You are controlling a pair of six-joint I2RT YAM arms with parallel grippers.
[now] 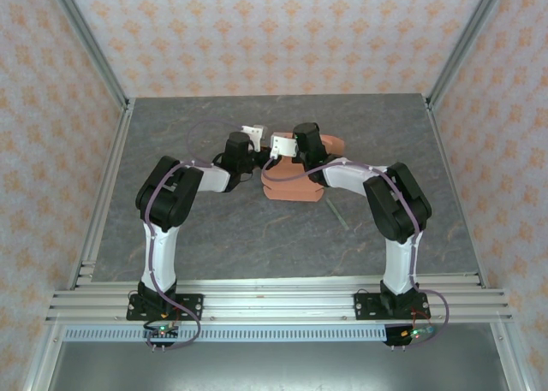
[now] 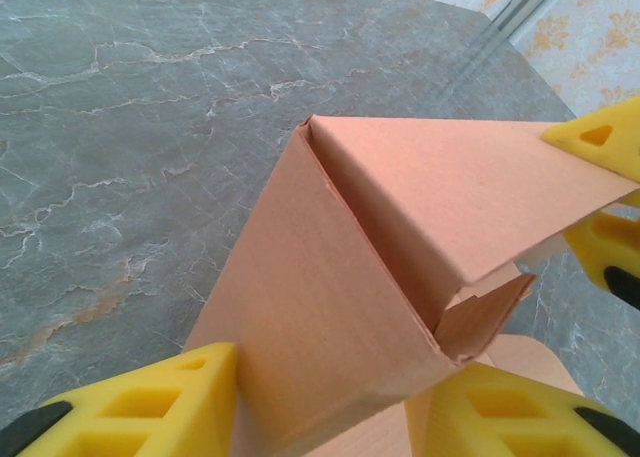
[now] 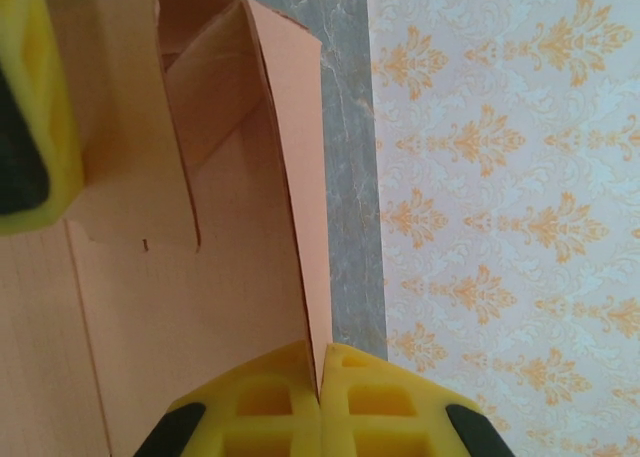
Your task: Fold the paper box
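right gripper [image 3: 320,372] has its jaws pressed together on the top edge of one upright wall of the paper box [image 1: 295,186], a tight pinch on thin card. left gripper [image 2: 325,377] straddles a raised corner of the same box, one jaw on each side and close against the card. whether it is pressing i cannot tell. the box sits half formed near the middle of the table, a little toward the far side, between the two pincers, with its base flat on the top and some walls standing.

i judge it very light, thin and springy. creased panels will tend to fall open, and a hard squeeze would dent or kink them. the best hold looks to be a free wall edge near a crease, with the other pincer steadying the neighbouring panel.

patterned orange-and-cream walls [image 1: 282,32] close in three sides. the grey marbled table [image 1: 257,245] looks smooth, so the box could slide when pushed. a thin grey stick [image 1: 336,213] lies just beside the box, toward the right arm.
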